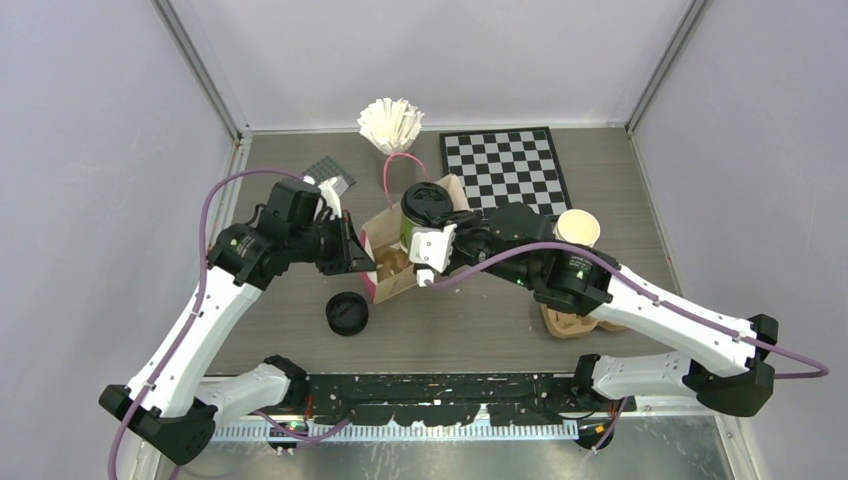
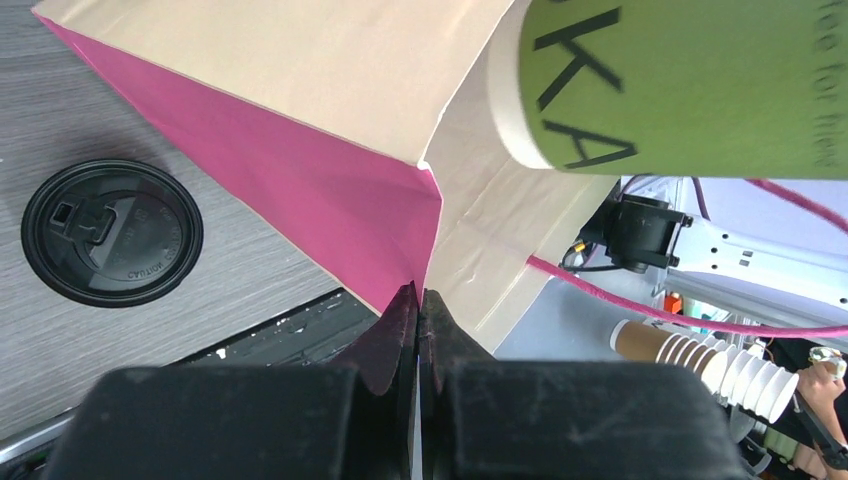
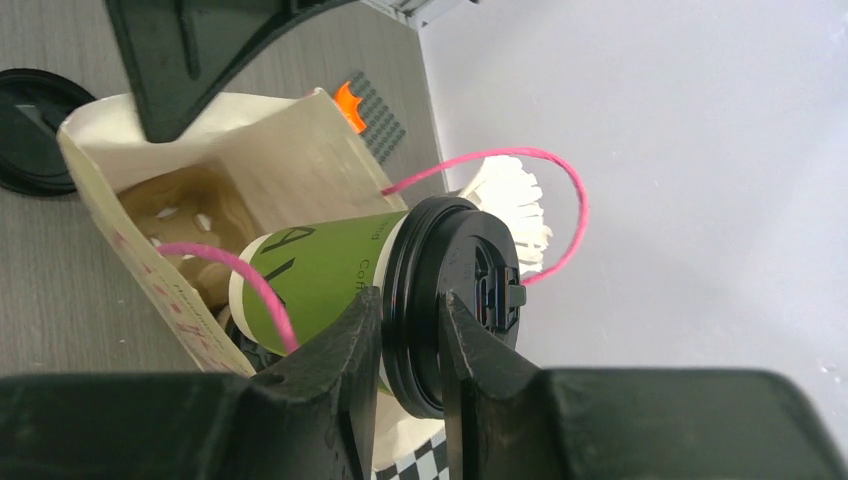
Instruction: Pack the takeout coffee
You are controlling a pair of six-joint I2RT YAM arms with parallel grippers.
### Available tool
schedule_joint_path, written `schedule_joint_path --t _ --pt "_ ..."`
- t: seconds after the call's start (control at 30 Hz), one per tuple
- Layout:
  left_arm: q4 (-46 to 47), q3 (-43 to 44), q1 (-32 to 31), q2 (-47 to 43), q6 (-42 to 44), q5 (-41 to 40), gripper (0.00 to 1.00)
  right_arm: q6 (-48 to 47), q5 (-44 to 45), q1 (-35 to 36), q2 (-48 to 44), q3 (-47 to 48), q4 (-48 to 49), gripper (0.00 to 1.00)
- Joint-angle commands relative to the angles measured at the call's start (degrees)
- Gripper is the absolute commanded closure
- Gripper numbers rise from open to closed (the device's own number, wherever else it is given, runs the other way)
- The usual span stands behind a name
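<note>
Cup (image 3: 320, 270) base at bag (image 3: 270, 150) mouth (left tool (image 2: 415, 300) pinches rim).

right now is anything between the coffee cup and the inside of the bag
Nothing visible blocks it. The left fingers pinch the bag open and the cup hangs at its mouth; one pink handle loops close beside it.
</note>
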Motion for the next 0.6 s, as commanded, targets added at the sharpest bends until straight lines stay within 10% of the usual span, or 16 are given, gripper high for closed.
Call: schedule_joint_path --t 0.0,0.57 --pt "0.82 0.00 0.12 -1.84 1.06 -1.58 1.00 0.99 5.99 0.04 -1.70 4.99 4.58 1.00" --pt "0.72 0.89 0.54 -0.54 1.27 -3.78 1.00 -0.79 29.72 0.00 -5.96 8.32 0.00 1.00"
